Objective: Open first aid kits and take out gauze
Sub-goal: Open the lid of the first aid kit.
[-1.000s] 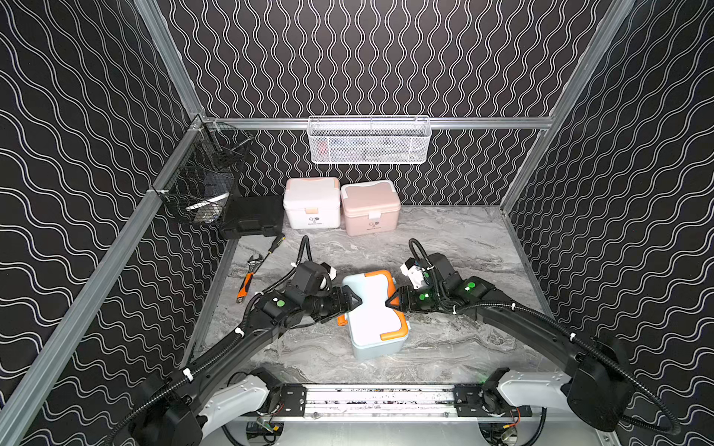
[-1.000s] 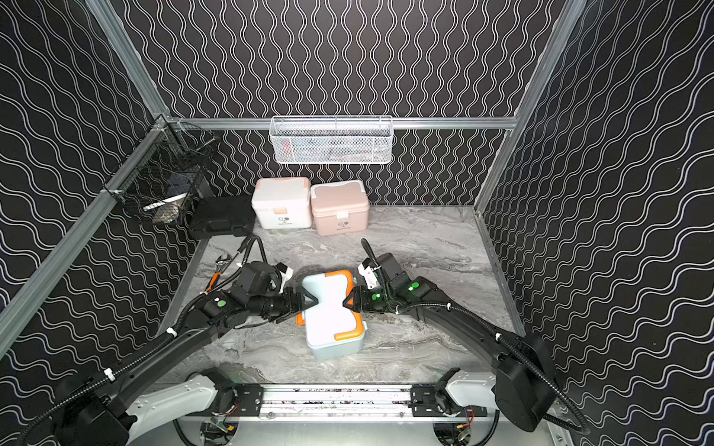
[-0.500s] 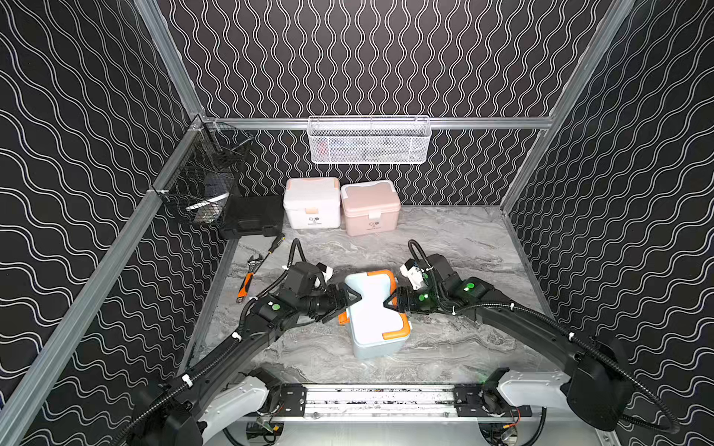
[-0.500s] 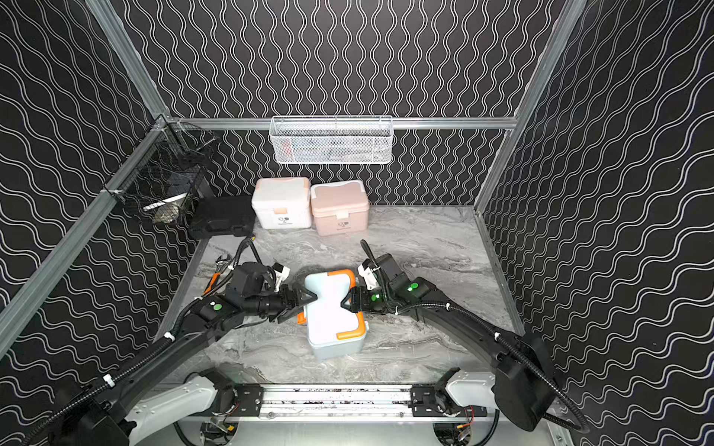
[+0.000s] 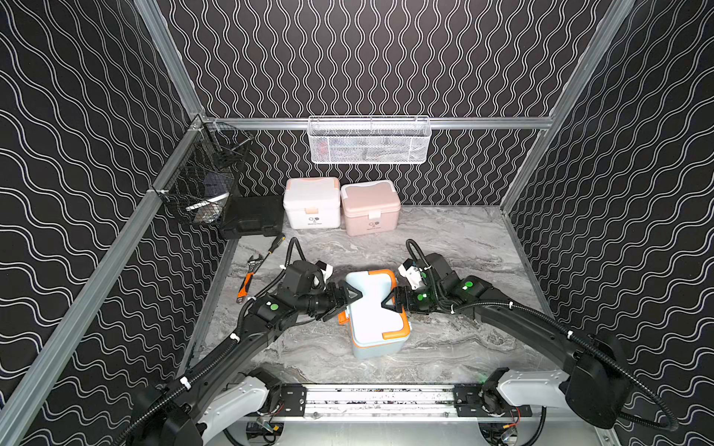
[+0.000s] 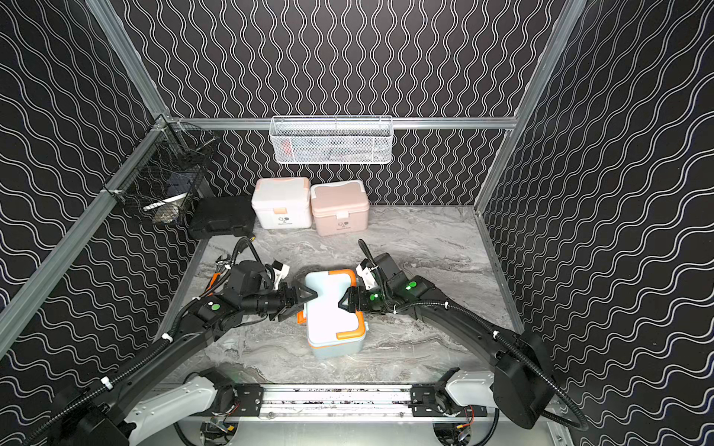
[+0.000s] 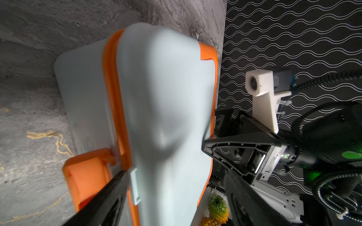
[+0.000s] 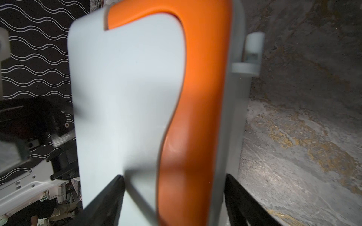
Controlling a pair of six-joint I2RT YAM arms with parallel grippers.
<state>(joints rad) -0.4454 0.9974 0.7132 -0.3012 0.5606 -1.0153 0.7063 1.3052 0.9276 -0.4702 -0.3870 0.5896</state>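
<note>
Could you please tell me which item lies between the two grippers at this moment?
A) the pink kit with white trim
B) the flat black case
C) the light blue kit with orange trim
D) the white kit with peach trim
C: in both top views the light blue kit lies mid-table with the left gripper and the right gripper at its two sides. The white kit, pink kit and black case sit by the back wall.
</note>
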